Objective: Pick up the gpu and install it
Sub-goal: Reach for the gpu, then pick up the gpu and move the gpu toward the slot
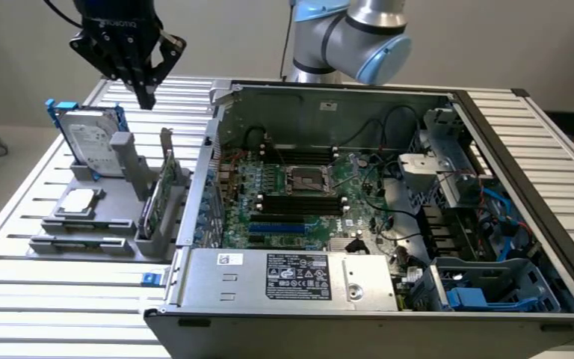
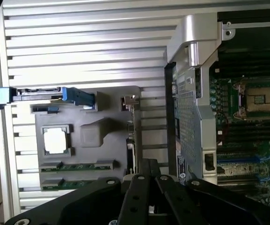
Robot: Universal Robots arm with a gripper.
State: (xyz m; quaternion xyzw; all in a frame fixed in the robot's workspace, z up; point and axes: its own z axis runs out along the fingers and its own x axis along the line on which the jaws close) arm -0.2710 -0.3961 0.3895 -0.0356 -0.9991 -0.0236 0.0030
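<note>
Pincer (image 1: 146, 98) clenched, empty, hovers above gray holder (image 1: 80, 244) on tabletop (image 1: 48, 303); gpu (image 1: 168, 179) stands upright in holder, beside open computer case (image 1: 317, 99)

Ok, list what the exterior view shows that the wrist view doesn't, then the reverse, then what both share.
Exterior view: the arm's joint, the power supply and the blue-grey cage inside the case, and the shut gripper hanging above the grey fixture.
Wrist view: no extra parts.
Both: the fixture, two memory sticks lying in its slots, the hard drive in its blue frame, the processor chip, the gpu standing on edge, untouched, and the motherboard's socket.
</note>
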